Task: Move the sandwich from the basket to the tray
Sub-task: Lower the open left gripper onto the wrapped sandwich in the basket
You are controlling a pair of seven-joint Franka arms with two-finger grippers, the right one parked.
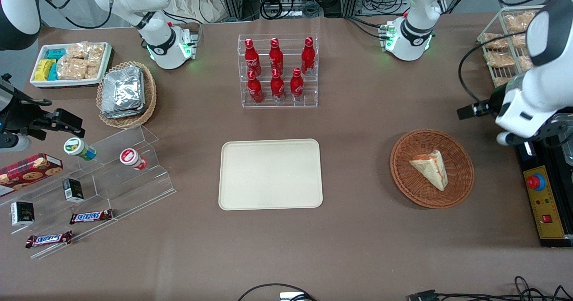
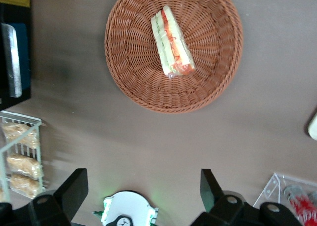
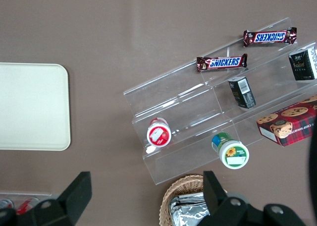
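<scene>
Sandwich in basket, claw open and holding nothing.
I see the tray (image 1: 270,174) mid-desk, toward the front edge; the basket (image 1: 461,189) lies near the working arm's edge, sandwich (image 1: 430,168) inside; my gripper (image 2: 142,190) hangs spread above bare desk beside the basket.

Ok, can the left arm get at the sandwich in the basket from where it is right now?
Probably yes. The sandwich lies alone and uncovered in the basket, with nothing stacked on or against it. The left hand hangs above the bare table beside the basket, fingers open, with no obstacle between them.
</scene>
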